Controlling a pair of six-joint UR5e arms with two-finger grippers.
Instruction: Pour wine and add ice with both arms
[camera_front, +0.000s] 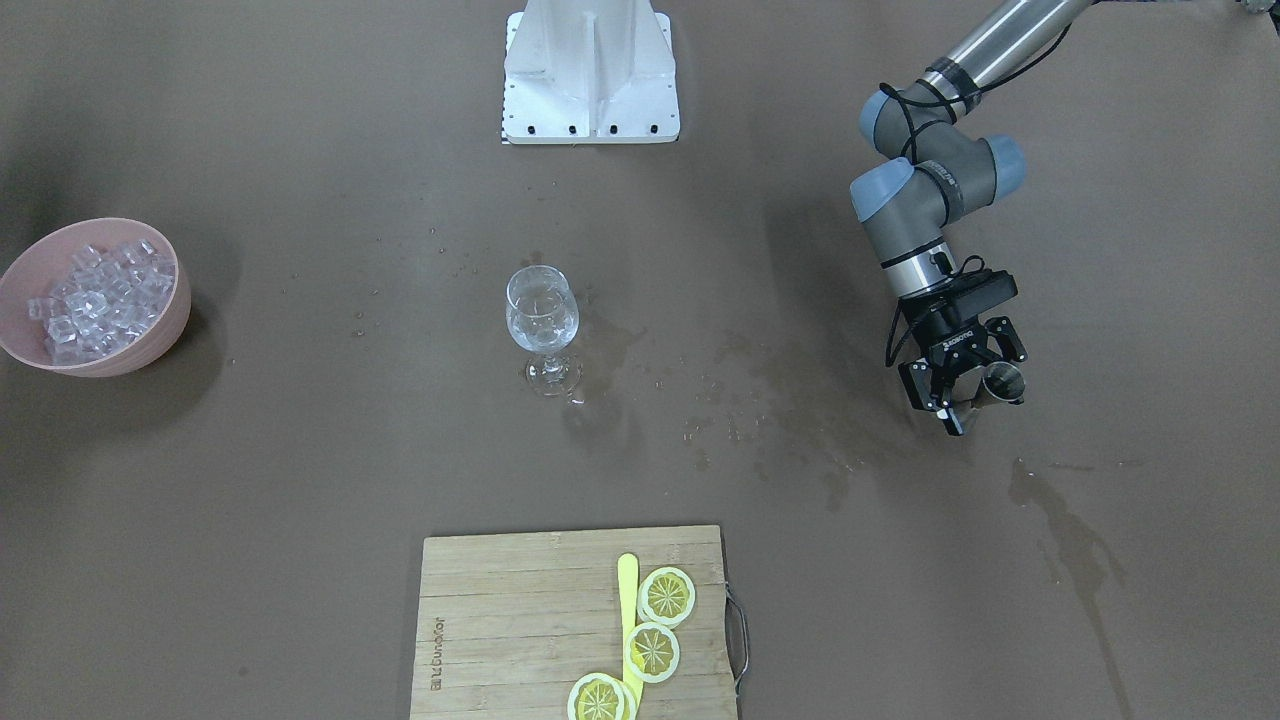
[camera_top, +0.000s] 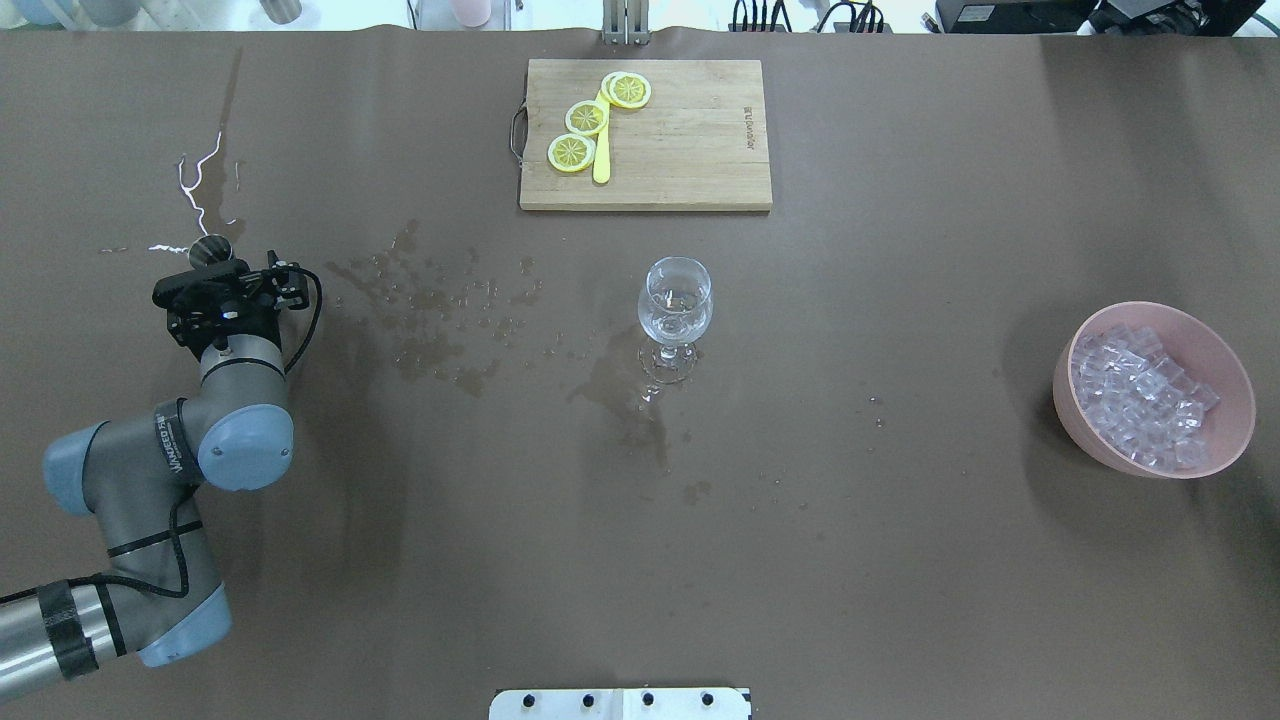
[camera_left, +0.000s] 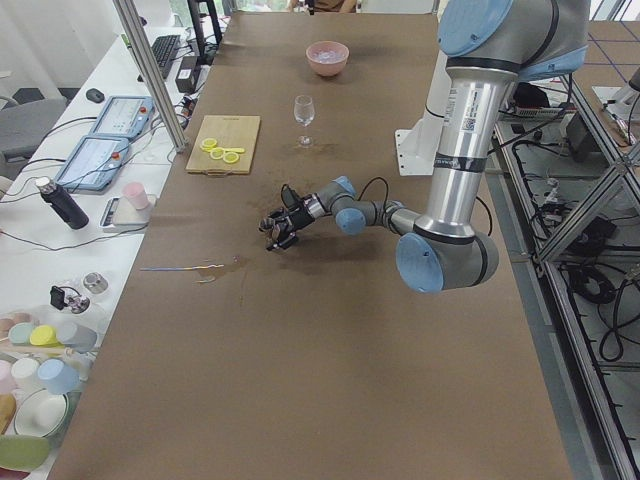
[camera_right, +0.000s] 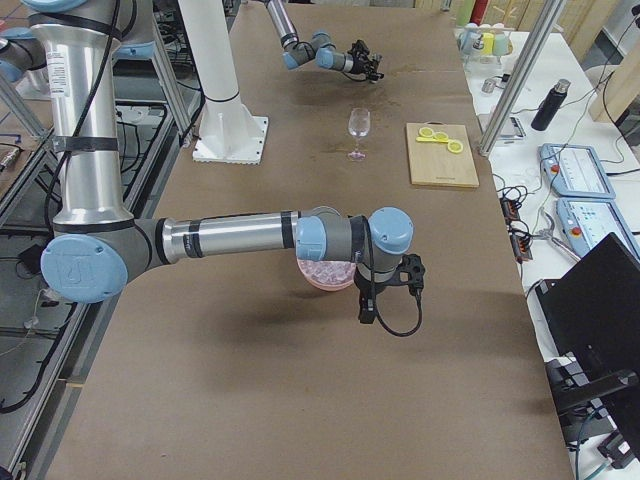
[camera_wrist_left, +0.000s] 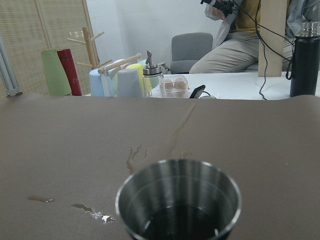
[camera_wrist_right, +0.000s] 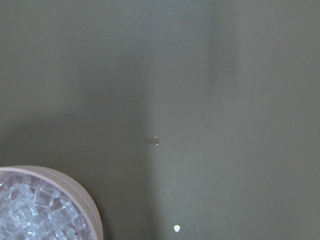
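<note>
A wine glass stands upright at mid-table with a little clear wine in its bowl. A small steel cup stands upright at the table's left side, seen close up in the left wrist view with only a dark wet film inside. My left gripper is low around this cup, open, its fingers spread on either side. Ice fills a pink bowl at the table's right end. My right gripper hangs high near that bowl; it is open.
A wooden cutting board with lemon slices and a yellow knife lies on the far side of the glass. Wet stains spread between glass and cup. The white pedestal stands at the robot's edge.
</note>
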